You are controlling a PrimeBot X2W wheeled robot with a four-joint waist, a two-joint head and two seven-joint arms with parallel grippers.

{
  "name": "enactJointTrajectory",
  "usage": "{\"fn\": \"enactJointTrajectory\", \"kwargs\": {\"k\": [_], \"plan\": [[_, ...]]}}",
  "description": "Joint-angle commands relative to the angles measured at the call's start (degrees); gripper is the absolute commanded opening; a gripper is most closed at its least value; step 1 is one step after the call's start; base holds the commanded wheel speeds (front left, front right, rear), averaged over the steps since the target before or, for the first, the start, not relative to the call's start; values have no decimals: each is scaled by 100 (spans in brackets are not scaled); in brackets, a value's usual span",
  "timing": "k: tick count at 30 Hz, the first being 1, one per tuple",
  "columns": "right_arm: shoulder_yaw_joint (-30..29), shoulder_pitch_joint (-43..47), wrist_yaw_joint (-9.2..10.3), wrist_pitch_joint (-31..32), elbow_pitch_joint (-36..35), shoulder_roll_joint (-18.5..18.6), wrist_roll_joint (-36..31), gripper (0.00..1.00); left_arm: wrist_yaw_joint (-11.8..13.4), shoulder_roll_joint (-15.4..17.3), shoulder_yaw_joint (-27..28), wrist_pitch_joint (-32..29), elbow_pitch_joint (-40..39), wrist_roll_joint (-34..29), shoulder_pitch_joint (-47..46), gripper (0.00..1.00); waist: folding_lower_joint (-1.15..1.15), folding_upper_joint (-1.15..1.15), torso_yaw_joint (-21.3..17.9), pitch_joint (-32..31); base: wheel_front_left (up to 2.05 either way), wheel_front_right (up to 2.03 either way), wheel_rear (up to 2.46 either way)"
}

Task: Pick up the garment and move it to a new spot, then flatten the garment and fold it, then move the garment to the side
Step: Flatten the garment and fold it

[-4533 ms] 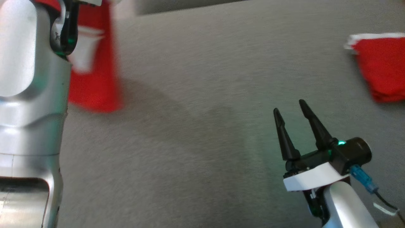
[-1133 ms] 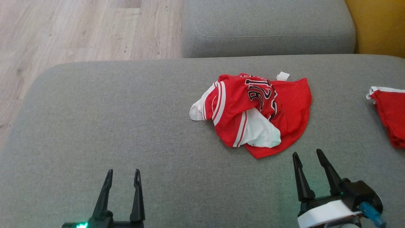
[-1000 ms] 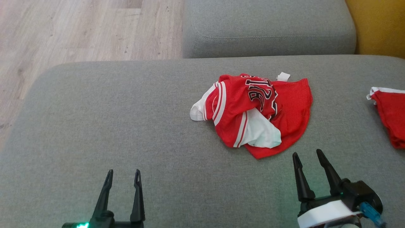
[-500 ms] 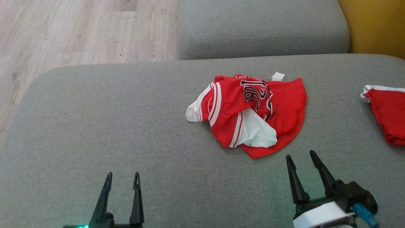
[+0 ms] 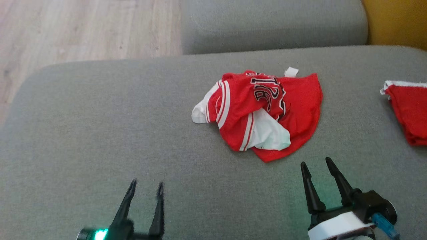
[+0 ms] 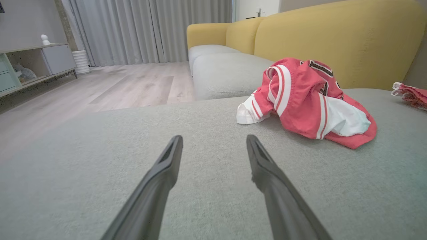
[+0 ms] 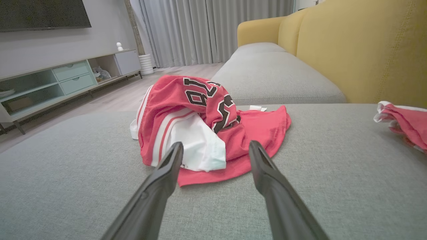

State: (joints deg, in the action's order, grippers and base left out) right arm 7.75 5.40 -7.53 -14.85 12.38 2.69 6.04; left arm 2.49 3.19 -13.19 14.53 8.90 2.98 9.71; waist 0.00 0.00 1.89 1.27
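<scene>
Jersey (image 5: pixel 260 113) lies crumpled on the sofa seat (image 5: pixel 100 133), flattening judged next; left end effector (image 5: pixel 147 182) and right end effector (image 5: pixel 315 161) both open, empty, needing opposite hem grips.

1. I've got bare grey seat cushion (image 5: pixel 100 116) all the way ahead of my left gripper (image 5: pixel 147 183), whose fingers are spread. Nothing lies on that stretch.
2. The crumpled red garment (image 5: pixel 263 113) heaps up just ahead of my right gripper (image 5: pixel 315 161), fingers also spread. A narrow bare strip separates its tips from the near hem.
3. There's an open lane of cushion between the garment and the second red cloth (image 5: pixel 408 110) at far right.
4. The yellow backrest (image 6: pixel 333 50) rises as a wall on the right.
5. Another grey cushion (image 5: pixel 267 23) sits beyond the garment. The wood floor (image 5: pixel 66 30) lies past the far-left edge.
</scene>
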Motion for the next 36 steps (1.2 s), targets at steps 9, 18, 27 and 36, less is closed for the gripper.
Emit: {"fn": "enactJointTrajectory", "kwargs": {"k": [9, 18, 27, 36], "plan": [[99, -593, 4, -15, -324, 19, -138, 100, -558, -31, -457, 47, 861, -47, -2062, 100, 0, 0, -599, 830, 0, 0, 0], [61, -886, 4, -15, -439, 19, -102, 100, -896, -28, -828, 47, 2179, 182, -3556, 100, 0, 0, -1187, 1497, 0, 0, 0], [75, -979, 4, -15, -446, 19, 30, 100, -977, 108, -958, 47, 2788, 305, -4268, 100, 0, 0, -1549, 1715, 0, 0, 0], [139, -999, 4, -15, -386, 19, 74, 100, -995, 159, -1139, 47, 2599, 454, -4413, 0, 0, 0, -1663, 1514, 0, 0, 0]]}}
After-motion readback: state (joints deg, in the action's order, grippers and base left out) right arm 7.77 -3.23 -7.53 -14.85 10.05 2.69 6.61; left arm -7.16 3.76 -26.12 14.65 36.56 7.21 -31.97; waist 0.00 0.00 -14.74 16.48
